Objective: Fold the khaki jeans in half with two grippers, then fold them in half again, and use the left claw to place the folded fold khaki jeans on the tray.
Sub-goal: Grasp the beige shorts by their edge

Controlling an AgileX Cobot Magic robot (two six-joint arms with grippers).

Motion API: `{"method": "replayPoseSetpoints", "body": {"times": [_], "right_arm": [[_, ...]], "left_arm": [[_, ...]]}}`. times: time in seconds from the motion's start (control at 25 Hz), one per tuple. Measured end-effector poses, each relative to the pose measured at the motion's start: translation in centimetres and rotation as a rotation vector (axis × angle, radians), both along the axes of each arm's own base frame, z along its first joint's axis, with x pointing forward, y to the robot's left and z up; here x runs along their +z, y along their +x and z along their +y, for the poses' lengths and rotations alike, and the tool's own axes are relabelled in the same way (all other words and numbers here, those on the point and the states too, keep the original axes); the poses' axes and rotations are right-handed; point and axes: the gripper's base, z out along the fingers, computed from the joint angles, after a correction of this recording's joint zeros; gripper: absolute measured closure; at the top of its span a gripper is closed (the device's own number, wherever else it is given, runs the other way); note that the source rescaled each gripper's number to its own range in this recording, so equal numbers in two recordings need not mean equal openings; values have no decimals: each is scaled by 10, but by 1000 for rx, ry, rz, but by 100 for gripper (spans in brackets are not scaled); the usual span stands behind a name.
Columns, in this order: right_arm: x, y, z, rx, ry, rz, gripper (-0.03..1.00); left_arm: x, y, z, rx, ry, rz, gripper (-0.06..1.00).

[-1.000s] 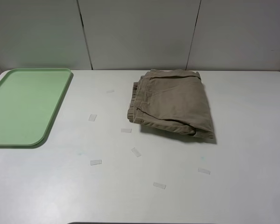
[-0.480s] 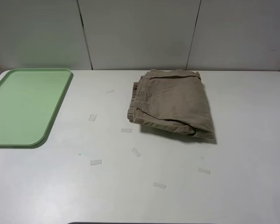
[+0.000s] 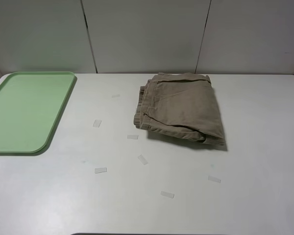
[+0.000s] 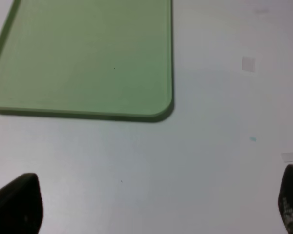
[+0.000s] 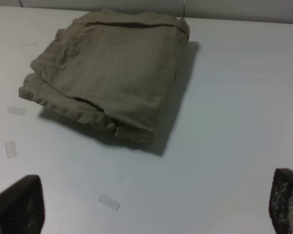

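Exterior high view is showing the khaki jeans (image 3: pixel 179 107) lying as a compact, layered bundle on the tabletop (image 3: pixel 152 215), right of centre and toward the back wall. Folding is looking finished, judging by the stacked edges; only the transfer to the tray is remaining. Tray (image 3: pixel 27 110) is sitting at the far left, well apart from the bundle, and is holding nothing. Small tape scraps (image 3: pixel 100 170) are dotting the surface between them. Neither arm is appearing in this view. Left fingers (image 4: pixel 17 204) are standing wide over bare tabletop near the tray's corner, gripping nothing. Right fingers (image 5: pixel 19 207) are spreading wide too, facing the jeans from well back, touching nothing.
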Motion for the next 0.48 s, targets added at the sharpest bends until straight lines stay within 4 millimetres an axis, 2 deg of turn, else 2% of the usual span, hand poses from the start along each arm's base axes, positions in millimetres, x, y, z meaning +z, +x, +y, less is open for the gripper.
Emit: {"method": "replayPoseSetpoints", "body": {"times": [0.48], "right_arm": [[0,0,0,0,0,0,-3]], "left_arm": [[0,0,0,0,0,0,-2]]}}
